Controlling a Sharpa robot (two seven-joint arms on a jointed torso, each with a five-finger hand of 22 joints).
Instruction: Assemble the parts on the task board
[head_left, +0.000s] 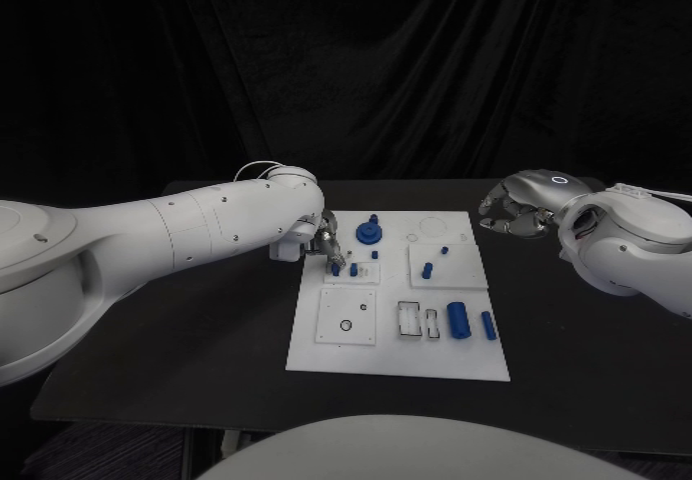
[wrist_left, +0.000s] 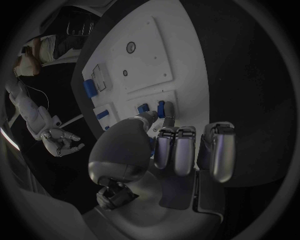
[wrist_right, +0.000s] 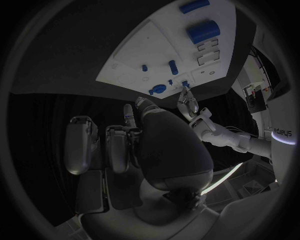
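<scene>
Nearest and biggest: left arm (head_left: 159, 235), white, reaching in across the near-left side of the black bench (head_left: 173, 340) to the task board's far-left corner. Opposite, right arm (head_left: 635, 250), bent above the bench's right side, clear of the board.

Mid-bench: task board (head_left: 397, 355), a white plate lying flat, long side running away from the robot, split into square panels.

Left hand (head_left: 320, 240) lowered over the far-left panel, fingertips down at two short blue pegs (head_left: 335, 268) standing close together there. In the left wrist view, thumb tip right beside one of those pegs (wrist_left: 142, 107), index finger reaching to it too, other fingers curled in. Pinching a peg or merely touching it: cannot tell.

Right hand (head_left: 516, 212) hanging off the board's far-right corner, well apart from every part; seen from the left wrist camera (wrist_left: 62, 140), fingers loosely bent and apart, nothing in them.

On the board, from bigger to smaller:
- round blue disc part (head_left: 369, 234) at the far edge, just beyond the left hand
- thick blue cylinder (head_left: 459, 319) lying in the near-right area
- slimmer blue pin (head_left: 489, 325) just to its right
- two rectangular frames (head_left: 410, 319) just left of the cylinder
- upright blue peg (head_left: 427, 269) on the right-hand panel
- small blue stub (head_left: 444, 250) just beyond it
</scene>
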